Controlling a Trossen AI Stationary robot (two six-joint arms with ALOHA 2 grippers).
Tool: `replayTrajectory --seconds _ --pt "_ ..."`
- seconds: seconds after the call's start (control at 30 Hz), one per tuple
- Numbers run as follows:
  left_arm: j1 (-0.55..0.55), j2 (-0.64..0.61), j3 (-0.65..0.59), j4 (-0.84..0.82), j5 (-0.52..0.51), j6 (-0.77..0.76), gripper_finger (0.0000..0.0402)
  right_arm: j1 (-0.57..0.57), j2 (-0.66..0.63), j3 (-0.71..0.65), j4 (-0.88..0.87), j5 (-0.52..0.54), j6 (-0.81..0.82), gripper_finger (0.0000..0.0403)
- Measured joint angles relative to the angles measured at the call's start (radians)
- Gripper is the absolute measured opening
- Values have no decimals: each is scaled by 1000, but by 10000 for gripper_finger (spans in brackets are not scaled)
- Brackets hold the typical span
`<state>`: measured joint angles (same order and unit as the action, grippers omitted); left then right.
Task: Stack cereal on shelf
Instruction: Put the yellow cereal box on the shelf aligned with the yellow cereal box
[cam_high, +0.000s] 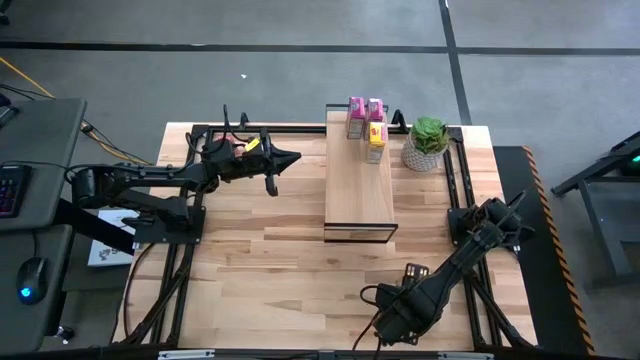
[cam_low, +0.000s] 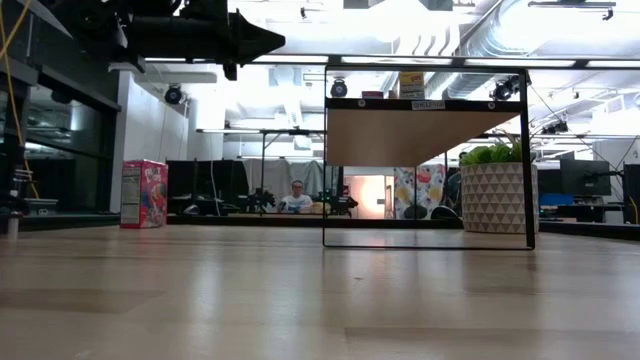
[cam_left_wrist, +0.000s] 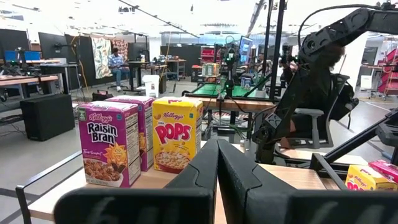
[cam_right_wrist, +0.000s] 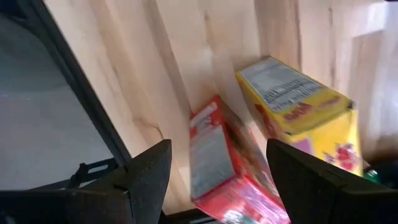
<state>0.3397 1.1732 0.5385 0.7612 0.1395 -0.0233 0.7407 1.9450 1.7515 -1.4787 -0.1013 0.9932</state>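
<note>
Right gripper (cam_right_wrist: 217, 180): jaws wide, empty, above a red cardboard cereal box (cam_right_wrist: 221, 168) and a yellow one (cam_right_wrist: 305, 112). Light, crushable; best taken across the narrow sides. Left gripper (cam_high: 290, 158): shut, empty. Beyond: light-wood shelf (cam_high: 358, 190) holding three boxes (cam_high: 366, 122).

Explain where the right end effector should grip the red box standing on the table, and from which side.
Probably the two long sides of the red box, coming straight down from above. It stands upright on the table, lengthwise between the fingers of the open right end effector. The yellow box lies close alongside, so the finger on that side has little room.
</note>
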Motion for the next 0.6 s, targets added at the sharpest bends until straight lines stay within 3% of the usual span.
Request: replayTrajectory --seconds 0.6 --pt "0 0 0 0 0 0 0 -2 50 0 -13 -23 -24 254"
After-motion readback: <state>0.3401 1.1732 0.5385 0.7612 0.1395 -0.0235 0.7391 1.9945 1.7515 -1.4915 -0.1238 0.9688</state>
